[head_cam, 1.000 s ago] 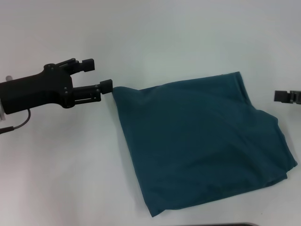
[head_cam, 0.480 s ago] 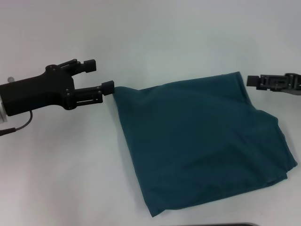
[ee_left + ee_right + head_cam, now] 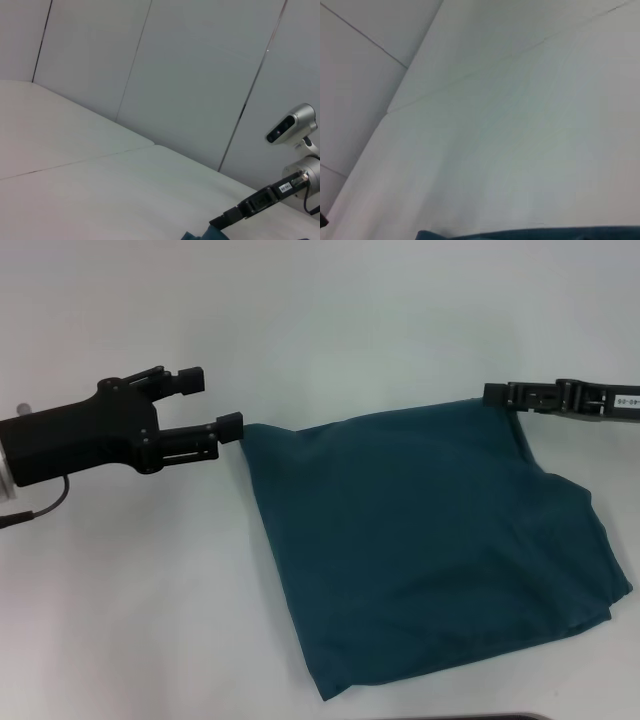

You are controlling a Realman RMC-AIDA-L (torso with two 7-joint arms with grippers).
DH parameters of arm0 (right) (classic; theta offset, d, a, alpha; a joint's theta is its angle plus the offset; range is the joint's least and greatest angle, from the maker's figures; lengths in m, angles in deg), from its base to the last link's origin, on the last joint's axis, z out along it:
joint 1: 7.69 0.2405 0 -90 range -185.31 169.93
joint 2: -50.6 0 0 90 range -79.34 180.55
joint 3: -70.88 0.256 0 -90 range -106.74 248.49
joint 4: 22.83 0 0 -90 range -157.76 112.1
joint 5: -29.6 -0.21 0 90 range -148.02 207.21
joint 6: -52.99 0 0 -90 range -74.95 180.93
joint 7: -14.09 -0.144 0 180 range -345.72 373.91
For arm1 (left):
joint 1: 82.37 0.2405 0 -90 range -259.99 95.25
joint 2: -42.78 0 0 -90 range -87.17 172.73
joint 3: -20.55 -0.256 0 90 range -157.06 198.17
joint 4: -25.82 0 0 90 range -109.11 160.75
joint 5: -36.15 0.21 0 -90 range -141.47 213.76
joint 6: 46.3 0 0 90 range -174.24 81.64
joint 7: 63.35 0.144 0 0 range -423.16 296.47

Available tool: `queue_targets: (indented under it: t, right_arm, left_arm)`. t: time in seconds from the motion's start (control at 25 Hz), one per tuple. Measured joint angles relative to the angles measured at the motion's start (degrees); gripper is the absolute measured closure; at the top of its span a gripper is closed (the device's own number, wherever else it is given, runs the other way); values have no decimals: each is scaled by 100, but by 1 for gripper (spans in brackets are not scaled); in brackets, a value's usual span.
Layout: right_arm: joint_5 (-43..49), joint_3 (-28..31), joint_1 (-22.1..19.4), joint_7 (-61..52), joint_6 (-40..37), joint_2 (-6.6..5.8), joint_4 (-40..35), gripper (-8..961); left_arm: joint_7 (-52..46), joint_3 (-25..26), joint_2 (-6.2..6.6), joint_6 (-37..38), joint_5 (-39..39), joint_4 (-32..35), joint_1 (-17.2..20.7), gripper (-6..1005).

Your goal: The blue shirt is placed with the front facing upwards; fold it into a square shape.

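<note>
Teal cloth, the blue shirt lies folded on the desk. Left hand is spread at its far-left corner; right hand, spread unclear, reaches the far-right corner. Pinch both corners evenly.

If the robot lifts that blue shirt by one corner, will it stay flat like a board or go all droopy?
Probably droopy. The folded dark teal-blue cotton shirt lies in soft layers with wavy, wrinkled edges, so it looks floppy. It would likely hang and partly unfold. It seems light, and unlikely to roll or break.
</note>
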Motion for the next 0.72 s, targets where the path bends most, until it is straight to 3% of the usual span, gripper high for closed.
queue_targets:
  t: [0.48,0.72]
  right_arm:
    - [6,-268,161,128,-459,137,-100,328]
    - [-3,-378,184,237,-397,146,-92,395]
  left_arm:
    - [2,40,30,-15,84,112,-24,91]
    - [2,47,42,-19,97,116,-34,92]
